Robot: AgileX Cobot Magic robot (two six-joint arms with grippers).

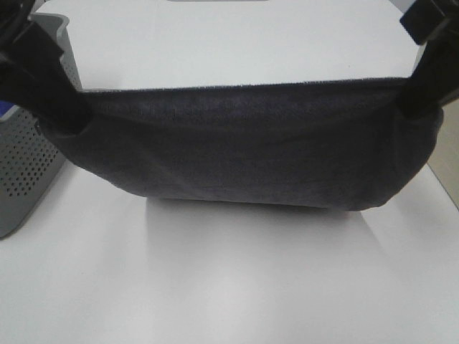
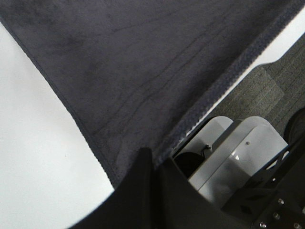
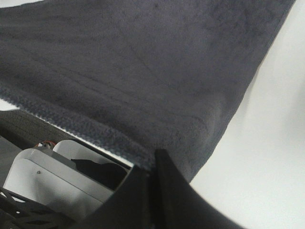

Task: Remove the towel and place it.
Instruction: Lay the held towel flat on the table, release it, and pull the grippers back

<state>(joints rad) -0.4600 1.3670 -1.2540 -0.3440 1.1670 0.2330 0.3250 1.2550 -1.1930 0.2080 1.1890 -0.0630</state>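
Note:
The dark charcoal-grey towel (image 1: 244, 143) hangs stretched wide between my two grippers above the white table (image 1: 229, 279). Its top edge runs straight across and its lower edge sags in a curve close to the table. My left gripper (image 1: 68, 118) is shut on the towel's left top corner. My right gripper (image 1: 416, 100) is shut on the right top corner. In the left wrist view the fingers (image 2: 152, 167) pinch the towel's hemmed corner (image 2: 143, 81). In the right wrist view the fingers (image 3: 152, 164) pinch the other hemmed corner (image 3: 138, 76).
A grey perforated basket (image 1: 29, 165) stands at the table's left edge, behind my left arm, with a bit of blue (image 1: 7, 111) showing at its rim. A beige bin stands on the table's right side, below my right gripper.

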